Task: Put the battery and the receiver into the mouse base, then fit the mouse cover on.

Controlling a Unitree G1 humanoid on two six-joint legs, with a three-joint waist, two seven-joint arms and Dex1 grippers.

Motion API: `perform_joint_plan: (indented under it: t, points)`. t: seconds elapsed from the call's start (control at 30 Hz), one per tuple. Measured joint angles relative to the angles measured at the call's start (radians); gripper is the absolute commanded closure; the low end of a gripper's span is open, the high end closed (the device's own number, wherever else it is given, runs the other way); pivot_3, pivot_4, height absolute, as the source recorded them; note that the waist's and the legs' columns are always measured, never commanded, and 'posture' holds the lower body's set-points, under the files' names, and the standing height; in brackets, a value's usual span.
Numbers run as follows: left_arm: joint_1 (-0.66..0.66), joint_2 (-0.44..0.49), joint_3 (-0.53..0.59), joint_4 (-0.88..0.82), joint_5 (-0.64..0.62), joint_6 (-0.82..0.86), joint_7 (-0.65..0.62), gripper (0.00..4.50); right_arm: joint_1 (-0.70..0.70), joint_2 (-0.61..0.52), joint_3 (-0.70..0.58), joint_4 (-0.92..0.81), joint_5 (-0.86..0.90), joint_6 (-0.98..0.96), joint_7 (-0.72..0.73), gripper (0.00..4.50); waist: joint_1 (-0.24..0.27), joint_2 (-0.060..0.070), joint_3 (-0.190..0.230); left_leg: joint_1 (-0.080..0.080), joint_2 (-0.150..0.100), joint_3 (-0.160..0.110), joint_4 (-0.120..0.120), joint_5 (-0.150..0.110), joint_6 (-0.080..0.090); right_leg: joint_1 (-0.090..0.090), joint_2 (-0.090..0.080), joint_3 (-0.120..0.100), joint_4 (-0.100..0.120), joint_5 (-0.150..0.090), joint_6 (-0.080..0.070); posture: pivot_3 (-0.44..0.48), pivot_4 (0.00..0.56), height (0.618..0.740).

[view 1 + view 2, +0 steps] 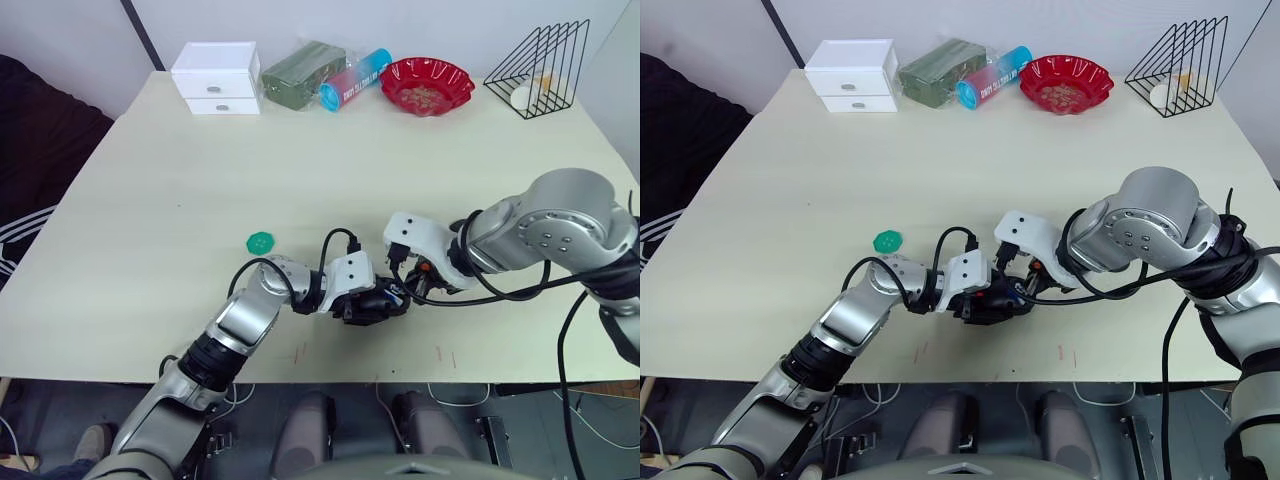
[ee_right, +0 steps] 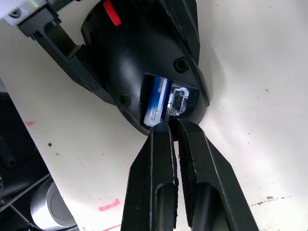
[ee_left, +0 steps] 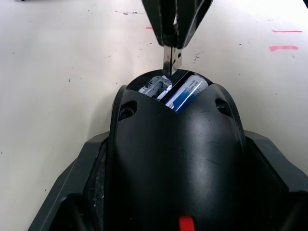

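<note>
Right gripper (image 2: pixel 172 126) of mine pinched on a small metal receiver (image 3: pixel 172 61) at the black plastic mouse base (image 2: pixel 144 57), left gripper (image 1: pixel 372 303) clamping that base, blue battery (image 2: pixel 155 102) inside it.

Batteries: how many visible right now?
1. A blue and white battery lies in the open compartment of the mouse base, beside the receiver slot. Another could be hidden under the shell.

Battery (image 2: pixel 156 101) inside mouse base (image 2: pixel 139 57)
</note>
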Motion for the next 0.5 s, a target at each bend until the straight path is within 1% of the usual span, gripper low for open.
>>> perform_joint_plan:
  t: [0.07,0.5]
  points:
    - [-0.001,-0.002,-0.001,0.001,0.001,-0.002,0.001,1.48,-0.037,0.024,0.017,0.052,0.01,0.0,-0.024,4.5,-0.001,0.0,0.0,0.0,0.0,0.0,0.0,0.0,0.0,0.0,0.0,0.0,0.0,0.0,0.0,0.0,0.15,0.74]
    - [0.007,-0.005,-0.009,-0.009,0.002,0.004,0.014,1.48,-0.043,0.041,0.037,0.112,0.105,0.0,-0.123,4.5,0.0,0.0,0.0,-0.001,0.0,-0.001,0.0,0.0,0.0,0.0,-0.001,-0.002,-0.001,0.0,0.0,0.0,0.15,0.74]
